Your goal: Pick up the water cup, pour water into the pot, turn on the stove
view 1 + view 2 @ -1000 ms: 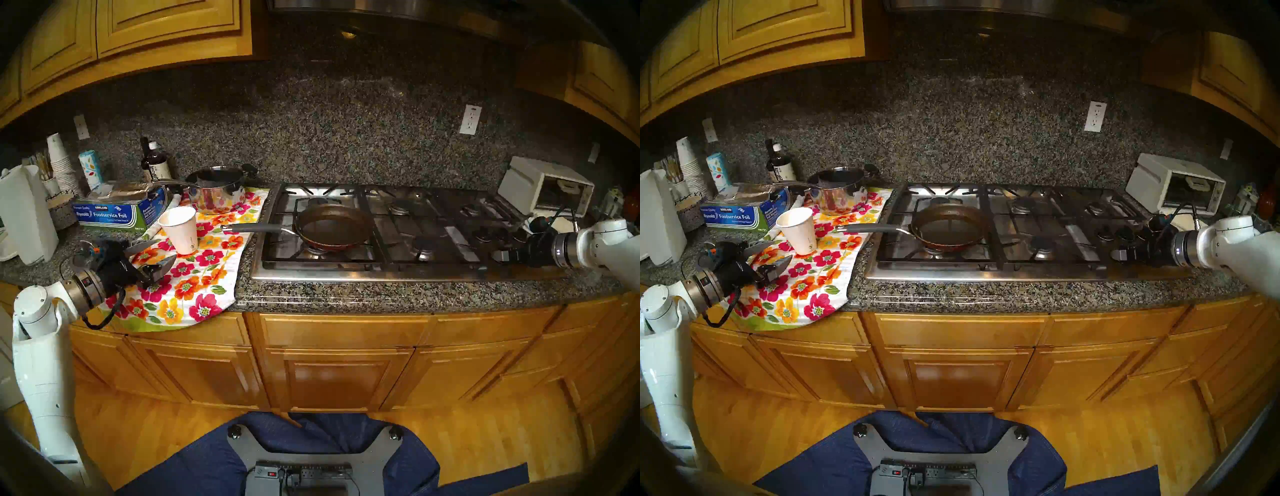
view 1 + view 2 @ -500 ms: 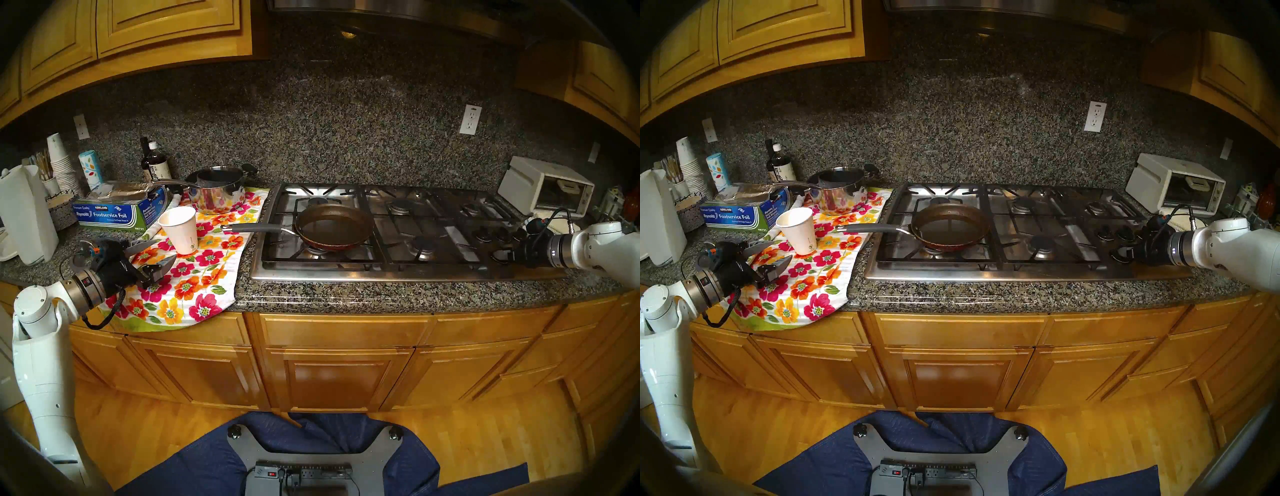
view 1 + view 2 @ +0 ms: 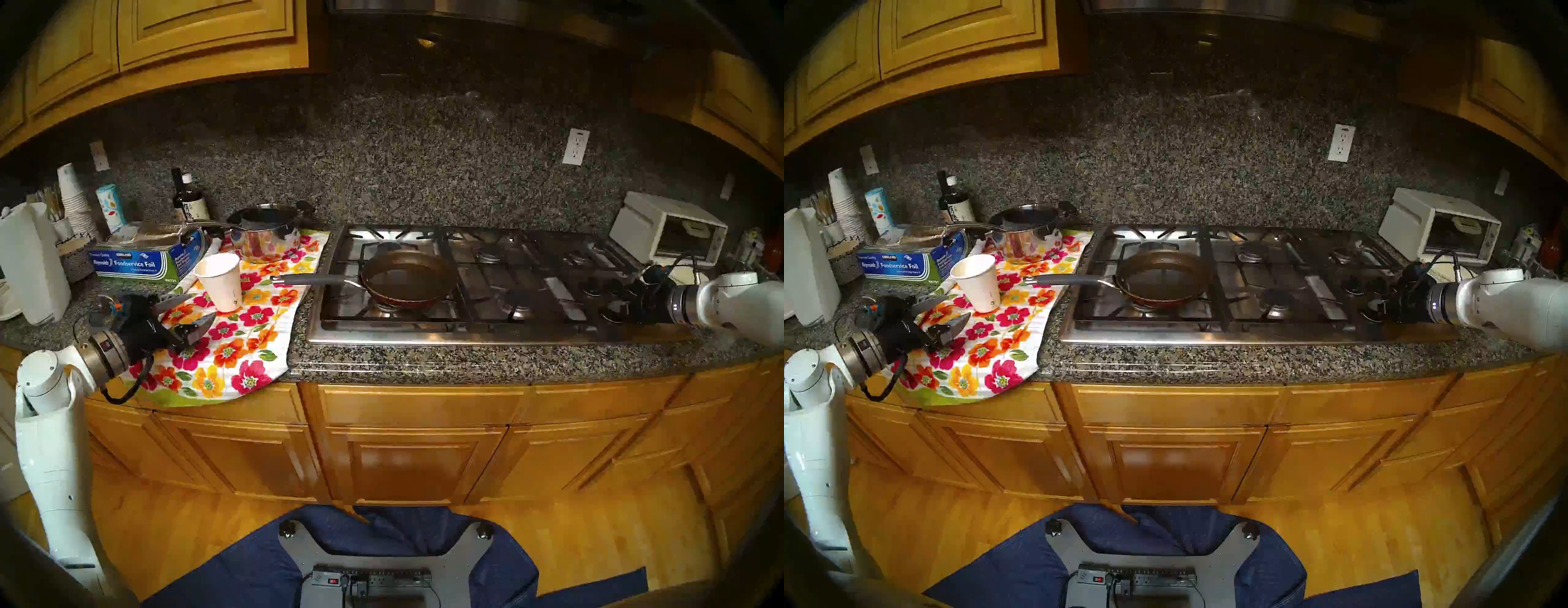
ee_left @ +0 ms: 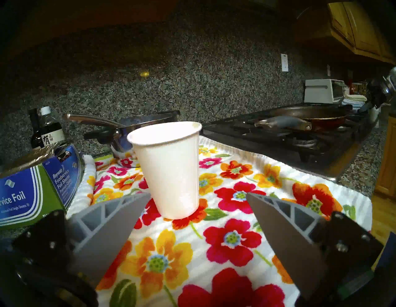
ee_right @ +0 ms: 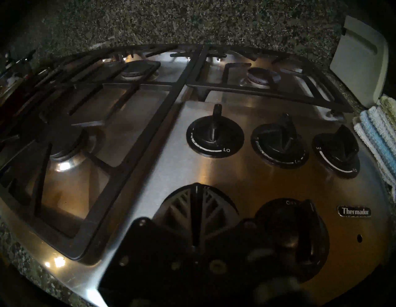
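White paper, upright on the flowered towel [image 4: 235, 240] — that is the water cup [image 4: 169, 171], standing just ahead of my left hand [image 4: 198, 196], whose fingers [image 4: 111, 223] are spread wide to either side of its base and touch nothing. Beyond the cup, off to that hand's right, the pot [image 3: 409, 278] rests on the stove [image 3: 488, 335], grey handle reaching back toward the towel. My right hand [image 5: 198, 211] sits over the knob cluster at the stove's near right corner — its fingers on either side of the upright grip of the lower left knob [image 5: 171, 199]; whether they touch it I cannot tell. Three more knobs [image 5: 215, 134] lie just past it.
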Tool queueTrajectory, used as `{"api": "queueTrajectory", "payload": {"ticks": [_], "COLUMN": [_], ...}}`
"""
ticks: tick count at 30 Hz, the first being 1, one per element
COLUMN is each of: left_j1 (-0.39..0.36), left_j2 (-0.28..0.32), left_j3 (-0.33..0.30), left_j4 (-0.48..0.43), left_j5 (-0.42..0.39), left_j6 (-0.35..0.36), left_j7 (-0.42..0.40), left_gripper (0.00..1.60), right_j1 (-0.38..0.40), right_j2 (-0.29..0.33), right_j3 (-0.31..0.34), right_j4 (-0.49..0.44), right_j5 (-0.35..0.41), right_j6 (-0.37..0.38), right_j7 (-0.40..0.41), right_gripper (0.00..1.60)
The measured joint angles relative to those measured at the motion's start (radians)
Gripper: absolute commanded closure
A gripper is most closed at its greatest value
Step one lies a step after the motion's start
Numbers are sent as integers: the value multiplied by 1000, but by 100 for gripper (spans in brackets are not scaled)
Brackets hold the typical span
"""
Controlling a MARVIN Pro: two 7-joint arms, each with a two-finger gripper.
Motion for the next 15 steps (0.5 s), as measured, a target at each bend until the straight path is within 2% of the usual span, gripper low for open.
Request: {"api": "queueTrajectory", "payload": {"ticks": [6, 15], "left_j1": [0, 0], "left_j2": [0, 0], "left_j3": [0, 0], "left_j4": [0, 0], "left_j5": [0, 0], "left_j6": [0, 0], "left_j7": [0, 0], "left_gripper": [0, 0], "right_j1": [-27, -7], "right_j2": [-18, -21], "right_j3": [3, -29], "right_j4": [26, 42], "right_j5": [3, -70], "right_j6": [-22, -61], "right_j7": [28, 86], "right_gripper": [160, 160]}}
